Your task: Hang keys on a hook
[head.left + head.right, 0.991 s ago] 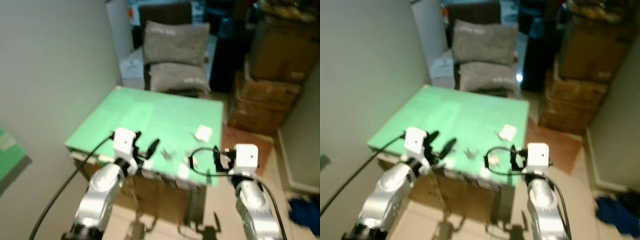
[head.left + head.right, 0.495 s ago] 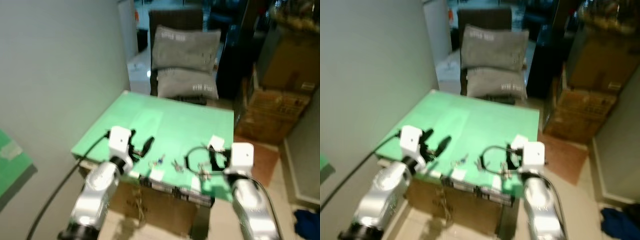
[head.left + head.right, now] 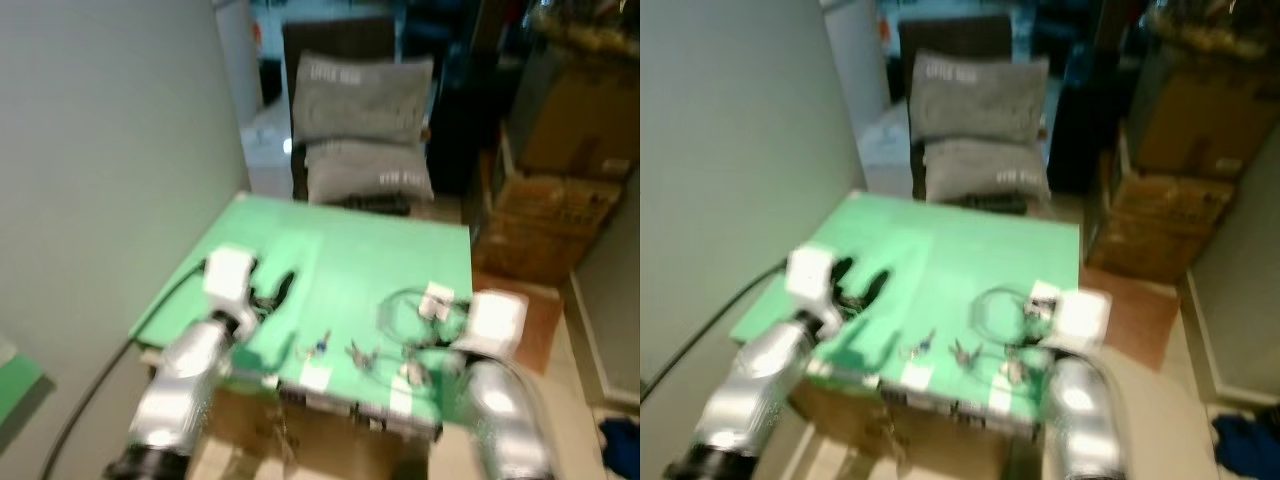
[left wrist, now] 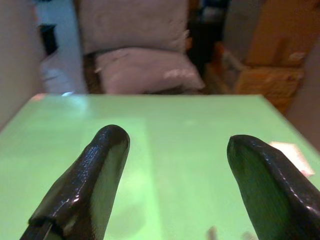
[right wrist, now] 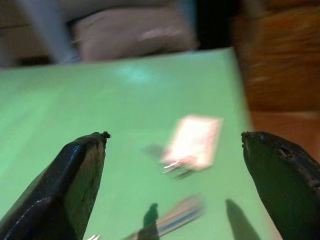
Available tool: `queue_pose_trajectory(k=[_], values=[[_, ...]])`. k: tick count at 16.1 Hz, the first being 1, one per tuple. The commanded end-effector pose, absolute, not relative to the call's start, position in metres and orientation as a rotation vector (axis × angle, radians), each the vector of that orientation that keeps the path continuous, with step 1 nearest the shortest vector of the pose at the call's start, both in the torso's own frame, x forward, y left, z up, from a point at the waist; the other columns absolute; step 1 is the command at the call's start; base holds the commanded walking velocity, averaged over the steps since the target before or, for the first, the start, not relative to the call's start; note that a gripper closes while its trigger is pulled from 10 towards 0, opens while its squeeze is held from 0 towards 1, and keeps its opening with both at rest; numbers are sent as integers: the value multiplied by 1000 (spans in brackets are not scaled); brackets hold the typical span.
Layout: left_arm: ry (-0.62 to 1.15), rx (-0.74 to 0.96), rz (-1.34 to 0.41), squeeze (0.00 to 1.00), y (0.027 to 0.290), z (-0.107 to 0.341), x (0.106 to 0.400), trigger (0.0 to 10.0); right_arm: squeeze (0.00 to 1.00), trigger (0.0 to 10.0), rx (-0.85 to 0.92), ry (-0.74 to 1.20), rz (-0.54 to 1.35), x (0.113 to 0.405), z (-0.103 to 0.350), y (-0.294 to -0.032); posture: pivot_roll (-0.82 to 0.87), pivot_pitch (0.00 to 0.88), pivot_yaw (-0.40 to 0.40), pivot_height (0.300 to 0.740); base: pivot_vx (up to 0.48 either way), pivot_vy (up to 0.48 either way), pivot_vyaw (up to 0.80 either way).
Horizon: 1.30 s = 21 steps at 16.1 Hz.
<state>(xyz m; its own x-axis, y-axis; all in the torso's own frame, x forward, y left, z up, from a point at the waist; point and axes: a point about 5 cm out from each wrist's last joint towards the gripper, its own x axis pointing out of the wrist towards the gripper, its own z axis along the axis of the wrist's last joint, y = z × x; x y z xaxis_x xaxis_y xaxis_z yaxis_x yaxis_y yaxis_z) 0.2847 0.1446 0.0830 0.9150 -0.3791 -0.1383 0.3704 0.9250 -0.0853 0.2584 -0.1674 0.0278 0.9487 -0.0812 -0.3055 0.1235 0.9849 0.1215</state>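
Three small bunches of keys (image 3: 320, 345) (image 3: 358, 354) lie near the front edge of the green table (image 3: 350, 250); one has a blue tag. My left gripper (image 3: 268, 290) hovers open over the table's left part, left of the keys; in the left wrist view its fingers (image 4: 105, 165) stand wide apart over bare green. My right gripper (image 5: 175, 136) is open over the table's right part. Beyond its fingers lies a white card (image 5: 192, 142) with a small metal piece at its near end. The head views are blurred.
A wall (image 3: 100, 150) runs close along the left. Behind the table stands a dark chair with two grey pillows (image 3: 365, 110). Cardboard boxes (image 3: 565, 150) are stacked at the right. White labels (image 3: 315, 378) stick to the table's front edge. A thin cable loop (image 3: 400, 300) hangs from my right gripper.
The head camera has shifted and the table now sits nearer. Both grippers have come further in over the green top, and both are still open.
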Motion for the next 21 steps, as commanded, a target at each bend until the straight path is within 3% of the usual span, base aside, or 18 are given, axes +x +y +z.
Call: queue_pose_trajectory(k=[1,7,10,15,21], values=[[141,-62,-401,0,141,88,286,10000,694,10000,141,363,-135,251,16,-176,-75,0,77,740,0,0,0],[140,-40,-410,0,147,93,287,10000,694,10000,157,525,-123,258,-16,-167,-20,0,91,740,0,0,0],[119,-8,-400,0,156,100,288,10000,690,10000,72,405,-131,279,4,-170,8,0,95,740,0,0,0],[131,-4,-384,0,163,99,281,10000,690,10000,25,431,-160,277,-6,-172,34,0,111,740,0,0,0],[194,27,-390,0,178,97,251,10000,690,10000,-70,356,-279,294,9,-185,90,60,139,740,0,0,0]])
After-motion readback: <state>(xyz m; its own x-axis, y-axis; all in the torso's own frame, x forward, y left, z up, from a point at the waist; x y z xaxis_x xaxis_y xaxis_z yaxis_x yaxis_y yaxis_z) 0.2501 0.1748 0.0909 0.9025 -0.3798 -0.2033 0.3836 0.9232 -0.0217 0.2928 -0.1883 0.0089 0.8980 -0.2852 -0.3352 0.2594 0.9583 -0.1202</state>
